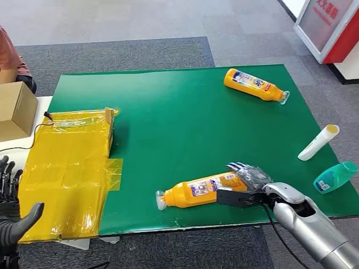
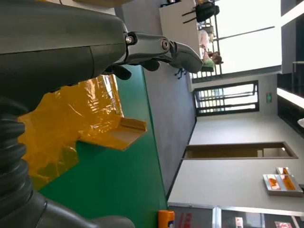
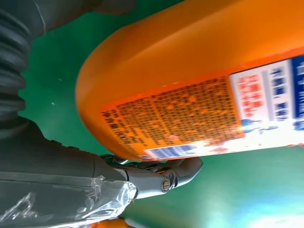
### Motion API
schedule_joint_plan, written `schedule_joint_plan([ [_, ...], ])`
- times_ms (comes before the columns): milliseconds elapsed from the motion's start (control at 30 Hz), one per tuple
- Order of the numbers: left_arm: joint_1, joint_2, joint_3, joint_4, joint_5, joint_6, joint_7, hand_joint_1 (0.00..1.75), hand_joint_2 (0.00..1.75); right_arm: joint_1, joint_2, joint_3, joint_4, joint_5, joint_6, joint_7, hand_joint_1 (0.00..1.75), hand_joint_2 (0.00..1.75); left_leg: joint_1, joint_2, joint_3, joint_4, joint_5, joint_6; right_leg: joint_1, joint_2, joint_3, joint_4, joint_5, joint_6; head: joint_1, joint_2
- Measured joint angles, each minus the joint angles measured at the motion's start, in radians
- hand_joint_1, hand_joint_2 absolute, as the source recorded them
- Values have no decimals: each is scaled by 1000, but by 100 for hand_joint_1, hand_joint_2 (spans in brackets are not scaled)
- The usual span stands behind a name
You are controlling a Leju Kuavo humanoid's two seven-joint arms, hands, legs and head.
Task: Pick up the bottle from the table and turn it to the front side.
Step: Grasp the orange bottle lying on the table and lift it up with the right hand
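The fingers (image 1: 239, 168) of the right hand (image 1: 245, 182) curl over the wide bottom end of the orange bottle (image 1: 199, 190), and the thumb (image 3: 172, 175) stands clear of its lower side, so the hand is open around the bottle at its base. The bottle lies on its side on the green mat (image 1: 178, 123), near the front edge. Its long axis runs almost left to right, a little tilted, with the clear cap (image 1: 160, 200) pointing to the left and the base to the right, inside the hand. A label with small print faces up. In the right wrist view the same label (image 3: 179, 118) is close to the camera.

The left hand (image 1: 10, 216) is at the left edge, beside the yellow plastic sheet (image 1: 68, 168), with its fingers spread and holding nothing.

Far from the hands, a second orange bottle (image 1: 254, 85) lies near the back of the mat, cap to the right. A white tube (image 1: 318, 142) and a teal bottle (image 1: 335, 176) lie at the right edge. A cardboard box (image 1: 14, 110) stands at the left.
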Motion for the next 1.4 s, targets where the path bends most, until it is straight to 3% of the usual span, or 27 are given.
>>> schedule_joint_plan([
  [300, -5, 9, -24, 13, 8, 13, 0, 0, 175, -41, 13, 54, 38, -21, 13, 0, 0, 175, 0, 0, 0, 0, 0, 0, 0, 0, 0, 0, 0, 0, 0, 0],
  [333, -5, 9, -25, 15, 8, 13, 0, 0, 175, -47, 14, 59, 44, -22, 13, 0, 10, 175, 0, 0, 0, 0, 0, 0, 0, 0, 0, 0, 0, 0, 0, 0],
  [433, -6, 12, -30, 20, 9, 14, 0, 0, 175, -62, 16, 75, 63, -25, 11, -5, 140, 175, 0, 0, 0, 0, 0, 0, 0, 0, 0, 0, 0, 0, 0, 0],
  [467, -6, 13, -33, 21, 9, 15, 0, 0, 175, -67, 17, 79, 68, -25, 10, -8, 175, 175, 0, 0, 0, 0, 0, 0, 0, 0, 0, 0, 0, 0, 0, 0],
  [1400, -9, 21, -48, 36, 20, 22, 2, 0, 175, -88, 24, 109, 102, -90, -17, -10, 175, 175, 0, 0, 1, 0, 2, 0, 0, 0, 1, 0, 1, -1, 0, 0],
])
